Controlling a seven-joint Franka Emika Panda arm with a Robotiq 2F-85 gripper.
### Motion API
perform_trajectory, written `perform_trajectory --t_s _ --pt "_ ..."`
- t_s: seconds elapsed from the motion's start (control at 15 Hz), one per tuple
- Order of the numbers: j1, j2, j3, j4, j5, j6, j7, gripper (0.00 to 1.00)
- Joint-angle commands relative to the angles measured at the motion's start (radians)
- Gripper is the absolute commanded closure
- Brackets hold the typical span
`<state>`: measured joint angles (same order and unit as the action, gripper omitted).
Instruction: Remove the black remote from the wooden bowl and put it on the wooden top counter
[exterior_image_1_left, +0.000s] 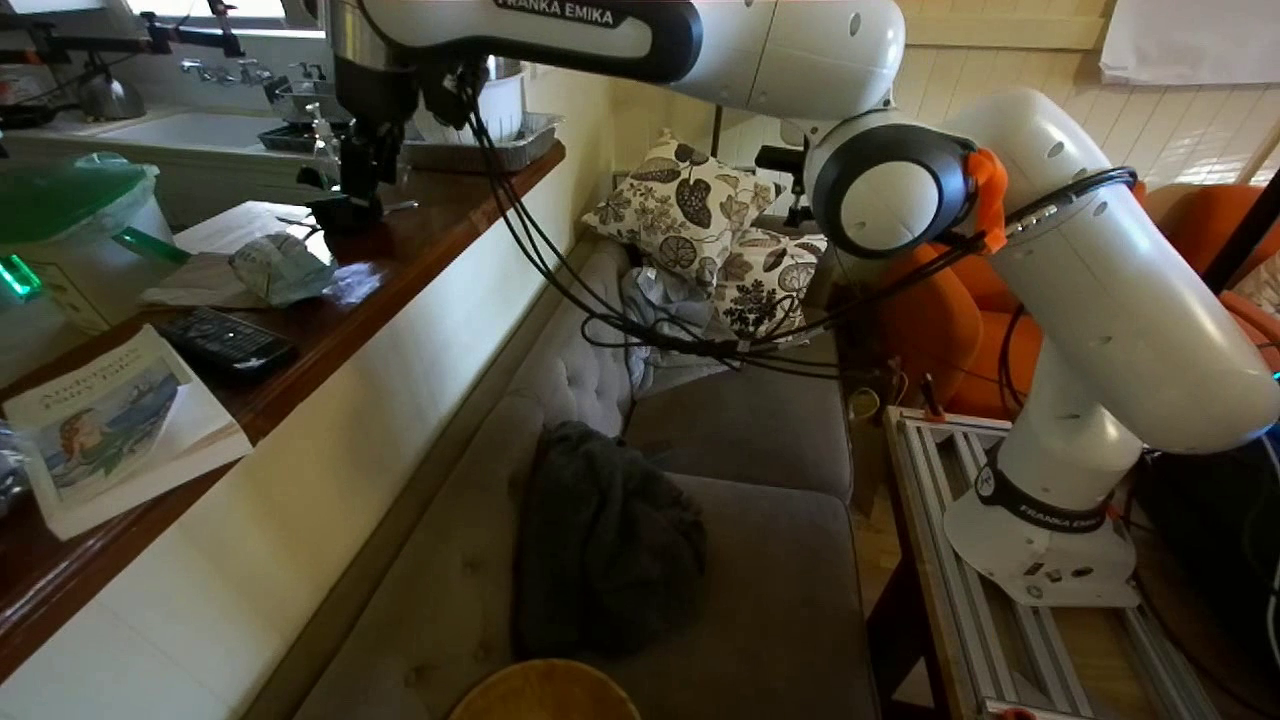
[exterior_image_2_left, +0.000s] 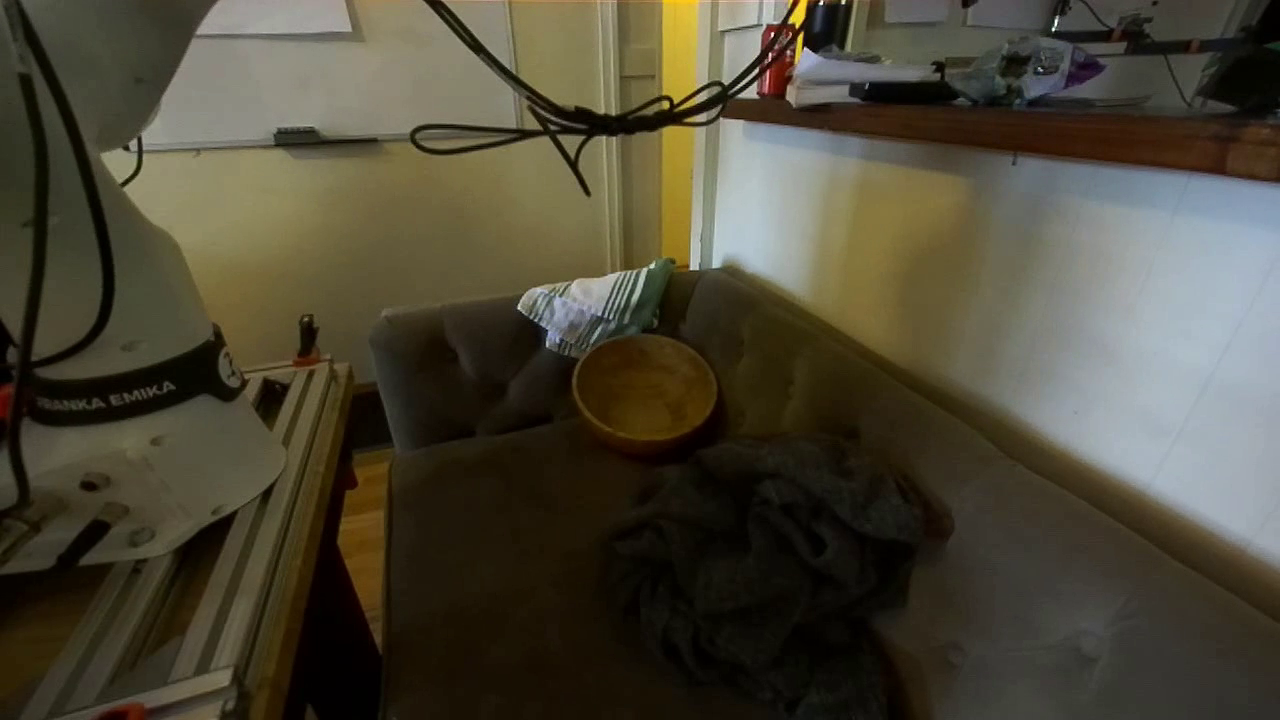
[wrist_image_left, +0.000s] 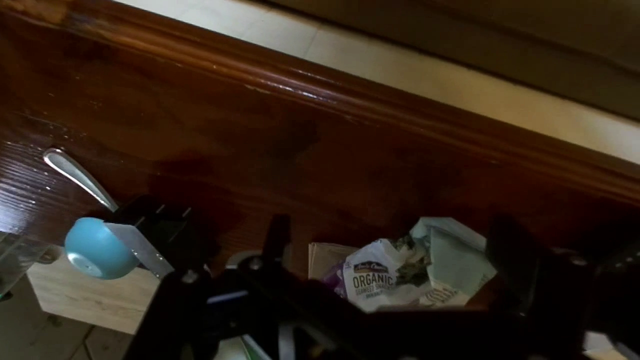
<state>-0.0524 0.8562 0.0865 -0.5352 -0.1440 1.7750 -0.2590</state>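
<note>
You can read FRANKA EMIKA in two spots on your arm (exterior_image_1_left: 1060, 230) in an exterior view: along the upper link (exterior_image_1_left: 600, 42) and on the black band (exterior_image_1_left: 1045, 512) round the base. The book (exterior_image_1_left: 120, 430) on the brown tabletop (wrist_image_left: 240, 120) carries a slightly blurred title you can make out as Andersen's Fairy Tales. Your wrist view shows a crumpled snack packet (wrist_image_left: 380, 287) marked ORGANIC in capitals, with SEAWEED SNACKS smaller below; the brand in the dark badge above is too small to be sure of.

Your gripper (wrist_image_left: 392, 234) has its jaws spread wide, the gap showing tabletop and, lower down, that packet. They are too deep in shade for you to tell whether either side touches anything.

Your black remote (exterior_image_1_left: 228, 343) lies on the tabletop just beside the book, keys up, their markings unreadable. The wooden bowl (exterior_image_2_left: 645, 385), seen in both exterior views, sits on the sofa (exterior_image_2_left: 480, 580) next to a rumpled dark cloth (exterior_image_2_left: 780, 560).
</note>
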Motion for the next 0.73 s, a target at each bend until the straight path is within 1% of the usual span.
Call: perform_trajectory --t_s 0.0,0.13,0.2,0.33,0.47,0.53,0.6,0.67 --pt "-0.012 0.000 0.009 -0.005 0.006 -0.001 -0.019 0.00" --pt "-0.016 -0.001 0.017 -0.010 0.008 -0.002 -0.030 0.00" --pt "0.003 -0.011 -0.011 -0.012 -0.023 -0.035 0.018 0.00" --pt "0.025 -0.039 -0.064 -0.012 -0.081 -0.073 0.072 0.00" --pt "0.041 -0.072 -0.117 -0.014 -0.149 -0.125 0.083 0.00" --pt "0.044 -0.089 -0.133 -0.013 -0.168 -0.155 0.090 0.00" --pt "0.028 -0.044 -0.099 -0.001 -0.126 -0.097 0.064 0.00" --pt "0.029 -0.056 -0.106 0.000 -0.129 -0.105 0.065 0.00"
